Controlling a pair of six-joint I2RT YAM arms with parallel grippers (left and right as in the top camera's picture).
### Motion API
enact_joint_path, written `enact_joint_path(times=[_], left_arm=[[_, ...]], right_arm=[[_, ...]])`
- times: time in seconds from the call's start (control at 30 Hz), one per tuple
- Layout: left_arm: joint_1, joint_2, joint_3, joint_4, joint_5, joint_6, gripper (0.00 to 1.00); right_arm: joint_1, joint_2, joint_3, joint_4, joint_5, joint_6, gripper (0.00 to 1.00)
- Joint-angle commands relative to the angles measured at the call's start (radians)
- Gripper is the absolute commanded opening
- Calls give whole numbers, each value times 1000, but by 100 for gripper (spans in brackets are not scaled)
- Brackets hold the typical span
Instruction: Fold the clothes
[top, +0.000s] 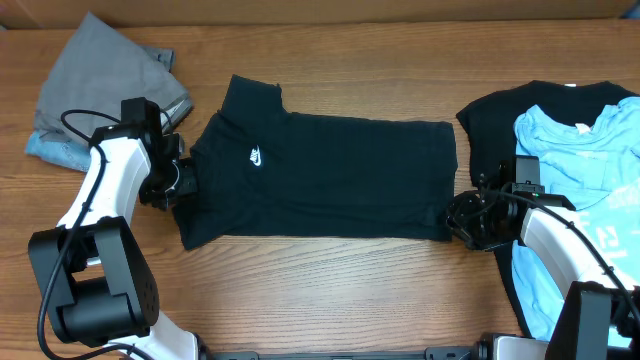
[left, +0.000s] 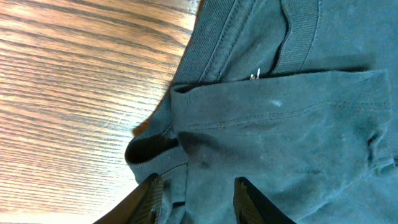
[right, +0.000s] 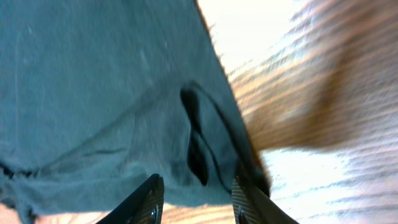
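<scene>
A black T-shirt (top: 330, 175) with a small white swoosh logo (top: 257, 156) lies flat across the middle of the table, its collar end to the left and its hem to the right. My left gripper (top: 178, 185) is at the shirt's left end, over a folded sleeve edge. In the left wrist view that gripper (left: 196, 182) stands open, with the dark cloth (left: 298, 124) lying under and between its fingers. My right gripper (top: 462, 220) is at the hem's near right corner. Seen from the right wrist, it (right: 197, 182) is open astride a puckered hem edge of the shirt (right: 93, 93).
A grey T-shirt (top: 105, 75) lies folded at the back left on a bit of light blue cloth (top: 55, 150). At the right a light blue T-shirt (top: 580, 150) lies on another black one (top: 500, 115). Bare wooden table (top: 330, 290) runs along the front.
</scene>
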Motion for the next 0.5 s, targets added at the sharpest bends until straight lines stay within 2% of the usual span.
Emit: enact_joint_path(times=[0.0, 0.27, 0.47], left_arm=[[6, 2, 32, -10, 5, 19, 40], [6, 2, 32, -24, 5, 19, 40], [6, 2, 32, -27, 5, 19, 40]], right_arm=[[3, 13, 22, 24, 46, -3, 38], [4, 49, 22, 51, 23, -4, 35], [5, 60, 22, 72, -74, -53, 34]])
